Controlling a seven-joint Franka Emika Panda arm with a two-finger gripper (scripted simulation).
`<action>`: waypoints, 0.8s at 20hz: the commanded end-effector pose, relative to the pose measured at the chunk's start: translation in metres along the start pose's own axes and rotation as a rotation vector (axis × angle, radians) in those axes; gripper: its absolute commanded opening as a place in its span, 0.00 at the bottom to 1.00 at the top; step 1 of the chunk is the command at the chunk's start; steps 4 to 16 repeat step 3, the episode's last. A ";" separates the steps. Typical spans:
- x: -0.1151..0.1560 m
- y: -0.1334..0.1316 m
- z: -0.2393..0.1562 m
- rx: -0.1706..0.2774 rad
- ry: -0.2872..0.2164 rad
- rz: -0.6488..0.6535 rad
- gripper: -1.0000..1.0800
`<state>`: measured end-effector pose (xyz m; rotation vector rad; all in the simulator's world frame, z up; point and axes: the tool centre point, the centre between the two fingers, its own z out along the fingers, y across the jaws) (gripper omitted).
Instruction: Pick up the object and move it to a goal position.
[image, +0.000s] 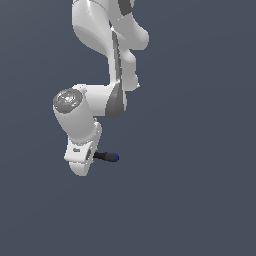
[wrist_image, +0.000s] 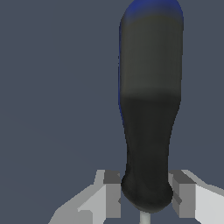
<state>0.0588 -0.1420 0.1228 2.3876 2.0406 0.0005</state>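
The screwdriver has a black handle ending in a blue cap and sticks out sideways from my gripper toward the exterior view's right. In the wrist view the handle runs top to bottom right of centre, blue cap at the far end and thin shaft just showing at the near end. My gripper has a finger pad on each side of the handle's narrow end, pressed against it. The fingers are mostly hidden by the hand in the exterior view.
The arm's white links rise above the hand. A plain dark grey surface lies all around, with no other objects in view.
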 end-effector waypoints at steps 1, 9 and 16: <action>0.001 0.000 0.001 0.001 0.000 -0.001 0.00; 0.002 0.000 0.003 0.001 0.000 -0.001 0.00; 0.002 0.000 0.003 0.001 0.000 -0.001 0.00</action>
